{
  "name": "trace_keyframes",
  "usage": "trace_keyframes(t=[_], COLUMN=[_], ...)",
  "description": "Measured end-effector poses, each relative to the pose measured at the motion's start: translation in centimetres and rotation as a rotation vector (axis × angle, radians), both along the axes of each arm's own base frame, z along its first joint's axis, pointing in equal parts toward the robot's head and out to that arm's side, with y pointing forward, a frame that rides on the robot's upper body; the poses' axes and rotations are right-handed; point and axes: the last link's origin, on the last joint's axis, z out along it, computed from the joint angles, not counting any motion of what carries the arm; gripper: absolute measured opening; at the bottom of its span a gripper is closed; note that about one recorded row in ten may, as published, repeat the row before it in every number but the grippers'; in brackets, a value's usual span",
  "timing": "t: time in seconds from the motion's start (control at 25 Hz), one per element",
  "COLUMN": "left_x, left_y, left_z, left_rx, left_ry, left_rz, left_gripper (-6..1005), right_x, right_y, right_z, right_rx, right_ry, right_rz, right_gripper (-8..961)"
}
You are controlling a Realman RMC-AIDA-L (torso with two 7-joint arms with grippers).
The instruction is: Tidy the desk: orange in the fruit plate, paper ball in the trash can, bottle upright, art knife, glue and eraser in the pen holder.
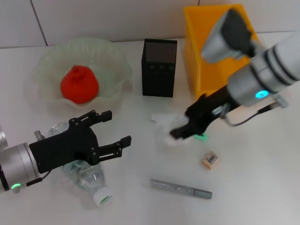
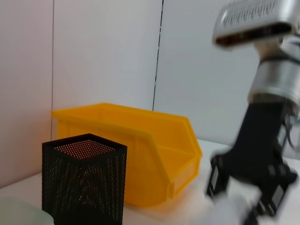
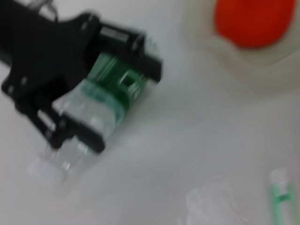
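The orange [image 1: 79, 84] lies in the fruit plate [image 1: 115, 58] at the back left. My left gripper [image 1: 112, 129] hovers open just above the bottle [image 1: 89, 178], which lies on its side near the front edge of the desk [image 1: 253, 187], cap toward me. In the right wrist view the bottle [image 3: 101, 105] shows under that gripper. My right gripper [image 1: 183, 127] is down at the paper ball [image 1: 164, 125] in the middle. A green tip of the art knife [image 1: 202, 137] peeks out below it. The eraser [image 1: 210, 160] and the glue [image 1: 181, 188] lie in front.
The pen holder [image 1: 159, 68] stands behind the paper ball, with the trash can [image 1: 206, 56] to its right at the back. In the left wrist view the pen holder [image 2: 84, 180] stands before the trash can [image 2: 140, 150].
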Motion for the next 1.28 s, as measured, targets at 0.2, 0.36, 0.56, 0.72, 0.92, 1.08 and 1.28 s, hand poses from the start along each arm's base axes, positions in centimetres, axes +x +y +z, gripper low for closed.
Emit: trace_keyframes(t=[0.2,0.36,0.56,0.72,0.92,1.08,1.28], left_x=[0.0,0.0,0.0,0.1,0.0,0.0,0.0], left_y=[0.0,0.0,0.0,0.0,-0.1,-0.2,-0.3], left_z=[0.1,0.0,0.0,0.0,0.0,0.0,0.1], left_rx=[0.002,0.002,0.003,0.003,0.000,0.000,0.010], left_ry=[0.001,0.001,0.001,0.001,-0.001,0.000,0.007], left_rz=[-0.003,-0.003,-0.005,-0.006,-0.007,-0.010,-0.027], left_gripper=[866,866,865,865,865,864,864], right_x=[-1.0,-0.8,0.5,1.9,3.6,3.8,3.7], right_y=[0.5,0.9,2.4,3.8,5.5,5.6,5.4], right_z=[7.2,11.8,14.2,13.7,11.7,11.1,11.3], right_rx=[0.226,0.403,0.573,0.659,0.693,0.683,0.679], right_ry=[0.087,0.132,0.130,0.100,0.039,0.019,0.019], right_rz=[-0.003,-0.009,-0.016,-0.019,-0.040,-0.036,-0.028], right_gripper=[448,420,402,397,413,493,590])
